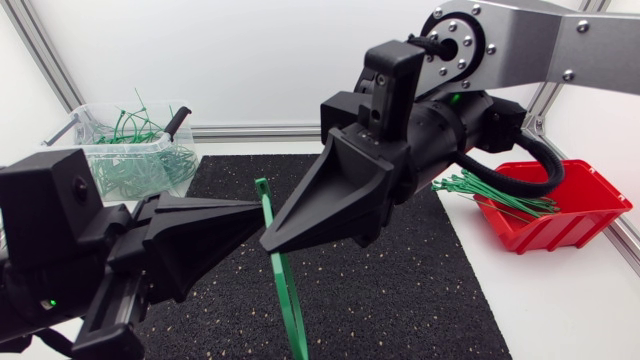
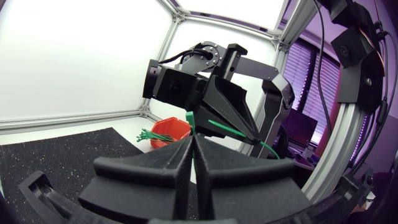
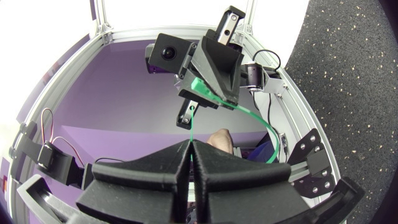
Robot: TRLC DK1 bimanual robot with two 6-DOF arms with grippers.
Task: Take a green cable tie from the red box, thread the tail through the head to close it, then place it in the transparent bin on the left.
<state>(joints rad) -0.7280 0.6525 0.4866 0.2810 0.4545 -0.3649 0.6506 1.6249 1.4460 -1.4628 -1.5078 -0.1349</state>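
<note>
black speckled mat (image 1: 400,300) below; left gripper (image 1: 258,212) and right gripper (image 1: 271,243) both pinch the upright green plastic cable tie (image 1: 286,290), head up.

The head camera looks obliquely down across the black speckled rubber mat (image 1: 400,300), close above both arms. The left wrist camera peers along the left matte black gripper (image 2: 191,142) towards the right matte black gripper (image 3: 190,144), whose camera faces back. All three views share the thin green cable tie (image 1: 285,290).

Table (image 1: 560,300) (white) bears mat (image 1: 400,290), red box (image 1: 575,228), bin (image 1: 130,105)
</note>
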